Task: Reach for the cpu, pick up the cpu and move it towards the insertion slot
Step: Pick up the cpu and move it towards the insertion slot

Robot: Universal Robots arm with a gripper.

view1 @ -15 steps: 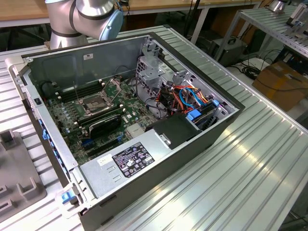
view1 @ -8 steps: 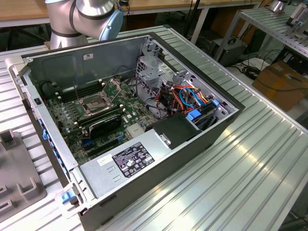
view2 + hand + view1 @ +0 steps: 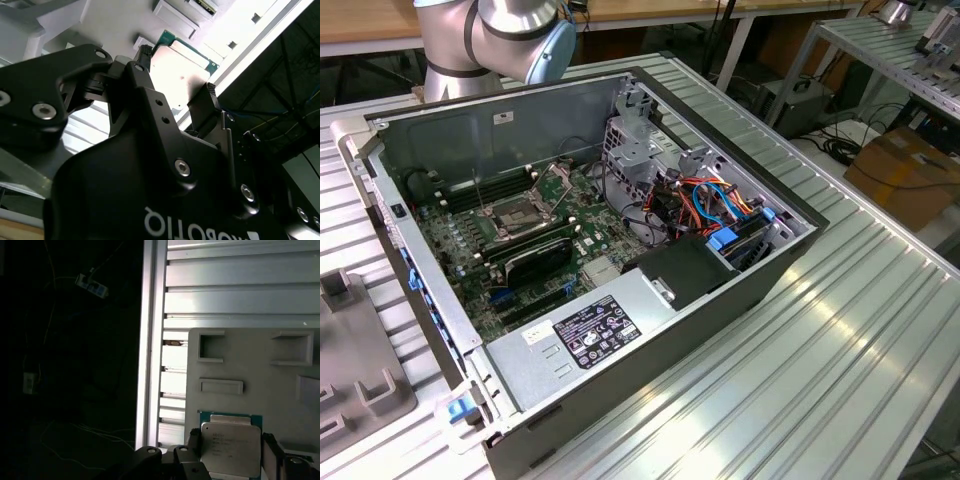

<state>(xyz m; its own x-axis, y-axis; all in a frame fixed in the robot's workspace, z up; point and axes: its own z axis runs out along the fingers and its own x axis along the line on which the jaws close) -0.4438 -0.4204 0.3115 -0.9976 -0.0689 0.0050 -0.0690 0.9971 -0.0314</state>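
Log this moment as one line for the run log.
pincer: straddling cpu | cpu: on grey tray | insertion slot: in open computer case

A ribbed aluminium surface (image 3: 850, 330) is catching bright light; beyond it, a cardboard box (image 3: 910, 170) and cables (image 3: 840, 148) are lying on the floor (image 3: 938, 238).

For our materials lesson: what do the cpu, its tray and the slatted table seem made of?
The cpu: dull silver metal lid on a green board rim, probably laminate. The tray: matt grey with moulded recesses, likely plastic. The table: bright ribbed slats with sheen, probably aluminium.
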